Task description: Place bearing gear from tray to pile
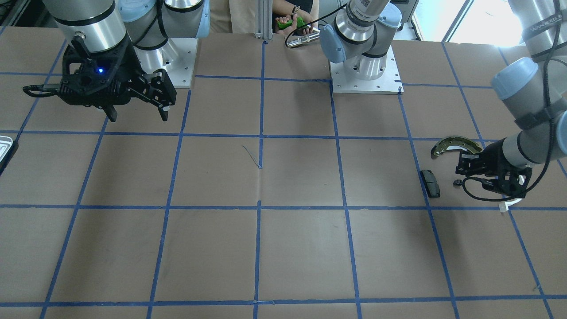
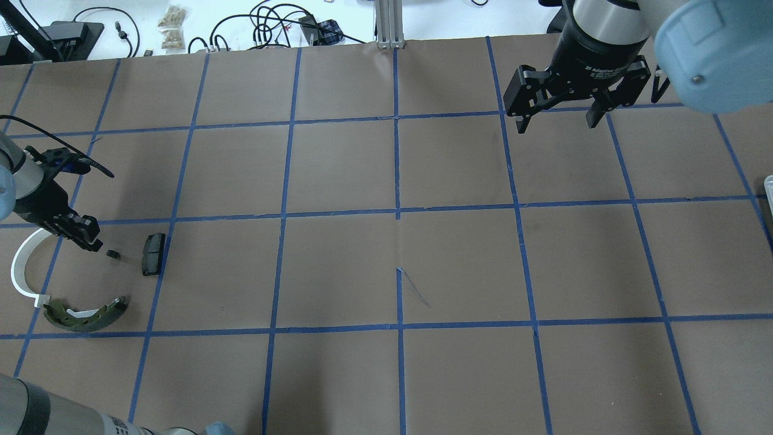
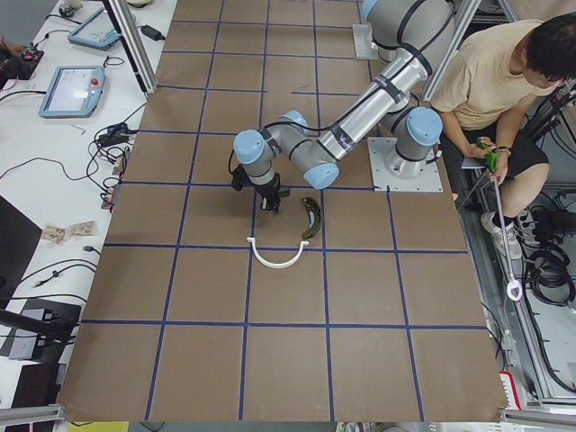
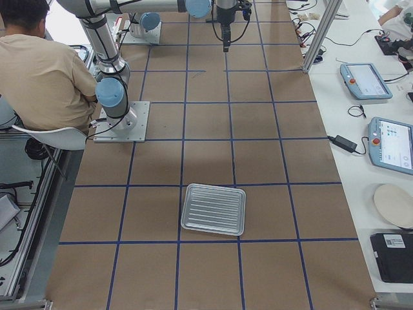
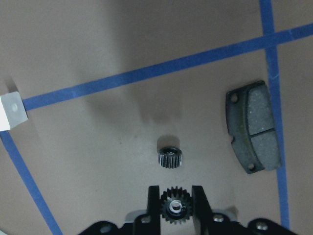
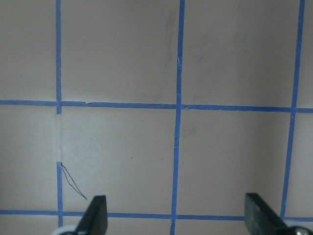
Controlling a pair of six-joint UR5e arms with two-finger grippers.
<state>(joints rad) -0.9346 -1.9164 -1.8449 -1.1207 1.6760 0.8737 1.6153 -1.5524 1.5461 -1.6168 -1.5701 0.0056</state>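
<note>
Left gripper (image 5: 175, 191): fingers clamped on the bearing gear (image 5: 172, 206), low over the worktop (image 5: 98, 49) at the pile. Nearby lie a second small gear (image 5: 169, 157), brake pad (image 5: 254, 127), brake shoe (image 2: 84, 314) and white half-ring (image 2: 21, 272). Right gripper (image 2: 557, 125): fingers spread, lettered "2F Adaptive". Tray (image 4: 213, 209) well apart.

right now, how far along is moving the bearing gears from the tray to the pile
Done: one gear already lies in the pile by the black pad. In hand: the left end effector grips a second gear. Left: setting it down; the tray looks empty. The right end effector hangs open, idle.
</note>
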